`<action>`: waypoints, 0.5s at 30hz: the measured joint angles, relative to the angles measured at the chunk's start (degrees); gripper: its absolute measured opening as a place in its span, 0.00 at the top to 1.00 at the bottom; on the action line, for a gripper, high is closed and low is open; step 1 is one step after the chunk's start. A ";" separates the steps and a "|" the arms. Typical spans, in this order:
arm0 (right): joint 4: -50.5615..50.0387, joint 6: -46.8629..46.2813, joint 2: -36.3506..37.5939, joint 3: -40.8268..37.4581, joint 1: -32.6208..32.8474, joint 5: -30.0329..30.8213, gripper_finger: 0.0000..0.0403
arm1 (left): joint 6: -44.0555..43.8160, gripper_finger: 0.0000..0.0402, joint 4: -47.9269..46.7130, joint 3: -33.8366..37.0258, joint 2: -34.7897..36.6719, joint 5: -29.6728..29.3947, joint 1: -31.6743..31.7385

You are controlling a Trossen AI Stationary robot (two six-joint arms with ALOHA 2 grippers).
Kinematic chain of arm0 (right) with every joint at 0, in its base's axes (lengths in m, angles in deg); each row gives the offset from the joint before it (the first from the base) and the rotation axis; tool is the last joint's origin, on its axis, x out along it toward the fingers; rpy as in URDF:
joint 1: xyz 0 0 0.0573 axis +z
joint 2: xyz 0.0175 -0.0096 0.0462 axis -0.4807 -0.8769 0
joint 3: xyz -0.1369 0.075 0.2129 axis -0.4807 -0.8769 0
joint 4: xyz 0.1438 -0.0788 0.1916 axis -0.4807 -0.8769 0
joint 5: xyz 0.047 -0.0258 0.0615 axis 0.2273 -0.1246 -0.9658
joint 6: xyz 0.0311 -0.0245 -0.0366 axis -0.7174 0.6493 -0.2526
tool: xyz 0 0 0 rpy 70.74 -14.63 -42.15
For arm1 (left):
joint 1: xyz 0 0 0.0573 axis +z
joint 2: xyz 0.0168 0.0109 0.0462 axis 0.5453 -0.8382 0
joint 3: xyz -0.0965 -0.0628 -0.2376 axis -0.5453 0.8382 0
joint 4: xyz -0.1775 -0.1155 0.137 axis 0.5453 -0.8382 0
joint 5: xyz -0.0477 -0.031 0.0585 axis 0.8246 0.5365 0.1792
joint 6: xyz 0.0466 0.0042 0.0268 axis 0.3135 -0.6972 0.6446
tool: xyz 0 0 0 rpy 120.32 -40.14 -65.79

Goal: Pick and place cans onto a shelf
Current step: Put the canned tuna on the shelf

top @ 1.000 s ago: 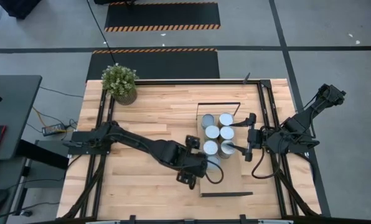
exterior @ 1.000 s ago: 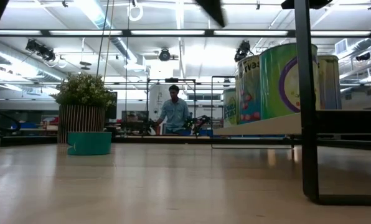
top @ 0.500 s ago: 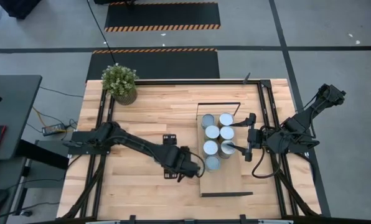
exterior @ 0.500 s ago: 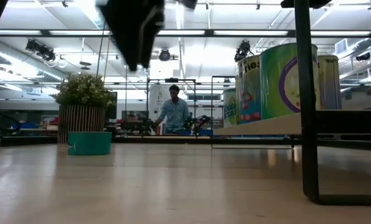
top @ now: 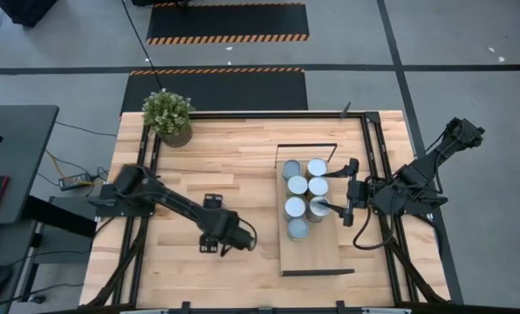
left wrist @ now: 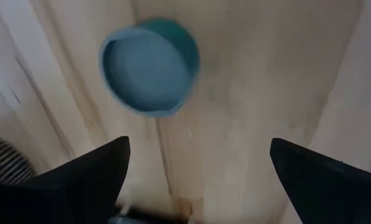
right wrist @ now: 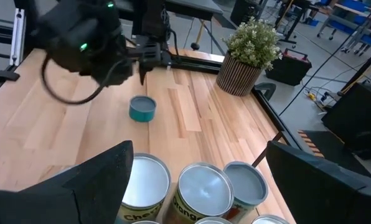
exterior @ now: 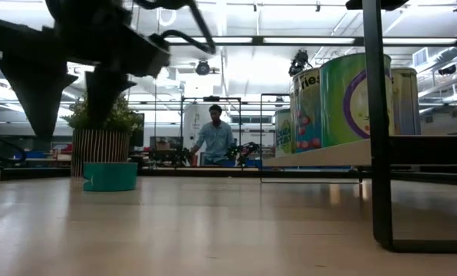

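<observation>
Hovering over the bare tabletop well left of the shelf, the left gripper has its fingers spread wide and holds nothing; straight below it, in the left wrist view, lies 1 low teal can, apart from both fingers. That same teal can shows in the right wrist view and in the low view, standing alone on the wood in front of the potted plant. The right gripper sits at the right edge of the shelf, its fingers also wide apart and gripping nothing, pointed toward the cluster of cans. That cluster counts 7 round tops from above, packed touching one another in 2 short rows on the far half of the shelf board, with the near half of the board bare. From table height the cans stand upright on the raised board, green labels facing out, behind a black frame post. The plant stands at the far left corner of the table. A person stands in the room beyond the table.
</observation>
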 joint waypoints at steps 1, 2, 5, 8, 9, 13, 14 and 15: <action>0.07 0.10 0.00 0.00 0.00 0.00 0.07 | -0.81 0.02 2.21 2.62 2.11 -0.07 0.22; 0.20 0.37 0.00 0.00 0.00 0.00 0.07 | -1.66 0.02 3.89 5.08 4.09 -0.15 0.48; 1.05 0.94 0.00 0.00 0.00 0.00 0.07 | -2.09 0.02 8.63 12.18 9.39 -0.32 1.49; 1.25 1.05 0.00 0.00 0.00 0.02 0.07 | -1.61 0.02 13.50 18.60 12.86 0.65 3.44; 1.25 1.05 0.00 0.00 0.00 0.02 0.07 | -1.41 0.02 15.40 20.76 13.89 1.30 4.32; 1.25 1.05 0.00 0.00 0.00 0.01 0.07 | 0.02 0.02 25.00 28.62 16.00 3.10 8.64; 1.30 1.05 0.00 0.00 0.00 0.02 0.07 | 0.34 0.02 27.09 29.97 16.02 3.63 9.87; 1.28 1.05 0.00 0.00 0.00 0.01 0.07 | 0.69 0.02 29.39 30.97 15.99 4.22 10.92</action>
